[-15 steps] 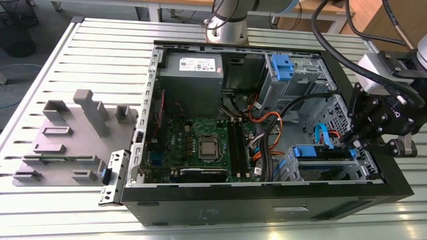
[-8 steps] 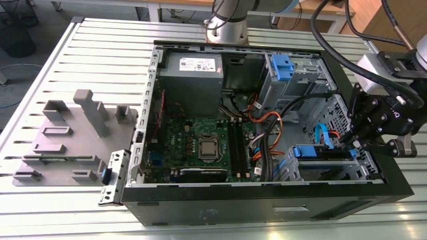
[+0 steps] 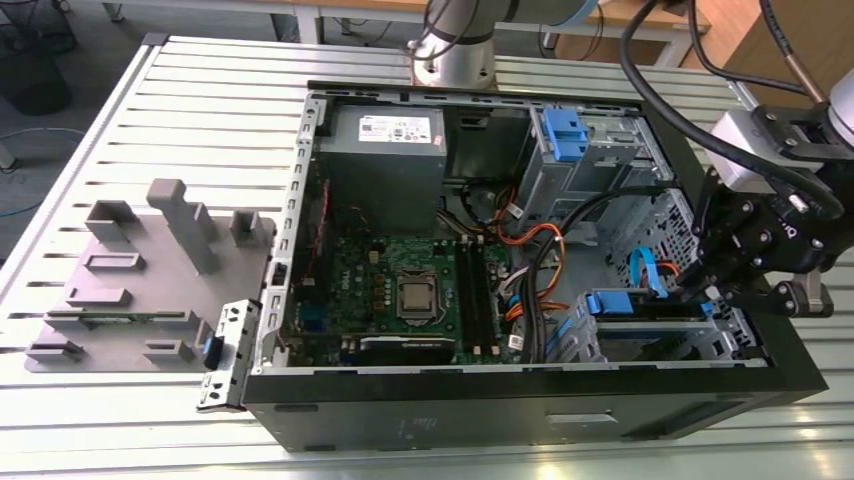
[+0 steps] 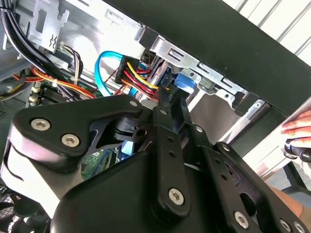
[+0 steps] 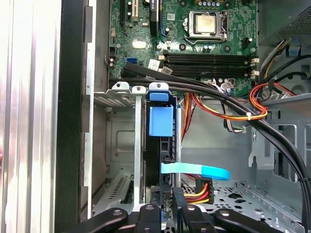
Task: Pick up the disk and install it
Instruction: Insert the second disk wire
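The disk (image 5: 160,121) stands on edge in the drive bay at the open computer case's front corner, its blue rail tab showing between the metal bay walls. In the exterior view its blue rail (image 3: 607,303) sits low at that view's right. My gripper (image 3: 694,290) hangs over that corner of the case. In both wrist views the two black fingers are drawn together, so the gripper (image 5: 171,196) is shut, with its tips at the disk's near end. The gripper (image 4: 171,99) points at the blue disk part (image 4: 182,82); I cannot tell whether they touch.
Blue data cable (image 5: 194,170) and red-yellow power wires (image 5: 197,194) lie right beside the fingers. Thick black cables (image 5: 233,104) cross above the bay. The case also holds a motherboard (image 3: 400,290), power supply (image 3: 387,150) and blue-latched cage (image 3: 567,135). A person's hand (image 4: 296,128) is outside the case wall. Grey fixture (image 3: 147,270).
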Tool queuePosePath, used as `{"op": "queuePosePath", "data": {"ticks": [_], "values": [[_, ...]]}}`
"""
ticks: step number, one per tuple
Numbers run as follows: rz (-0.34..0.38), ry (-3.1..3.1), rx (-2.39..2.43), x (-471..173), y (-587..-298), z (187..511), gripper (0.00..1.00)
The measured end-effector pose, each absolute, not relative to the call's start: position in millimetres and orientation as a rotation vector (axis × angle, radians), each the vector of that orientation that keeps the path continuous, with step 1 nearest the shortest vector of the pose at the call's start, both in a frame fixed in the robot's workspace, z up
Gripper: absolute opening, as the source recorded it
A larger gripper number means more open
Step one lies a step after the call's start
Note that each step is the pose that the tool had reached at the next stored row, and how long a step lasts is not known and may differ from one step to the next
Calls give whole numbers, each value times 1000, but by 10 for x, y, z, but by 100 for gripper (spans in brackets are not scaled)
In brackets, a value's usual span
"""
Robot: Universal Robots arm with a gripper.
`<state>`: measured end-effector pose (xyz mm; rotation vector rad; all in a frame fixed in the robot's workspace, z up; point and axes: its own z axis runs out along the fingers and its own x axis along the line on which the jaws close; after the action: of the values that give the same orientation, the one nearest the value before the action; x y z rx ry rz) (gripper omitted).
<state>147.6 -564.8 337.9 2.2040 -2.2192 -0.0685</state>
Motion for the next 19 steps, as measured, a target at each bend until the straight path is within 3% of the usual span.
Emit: {"op": "queuePosePath", "data": {"ticks": [19], "values": [[-62,-2215,2202,1500,-5608,3345,24]]}}
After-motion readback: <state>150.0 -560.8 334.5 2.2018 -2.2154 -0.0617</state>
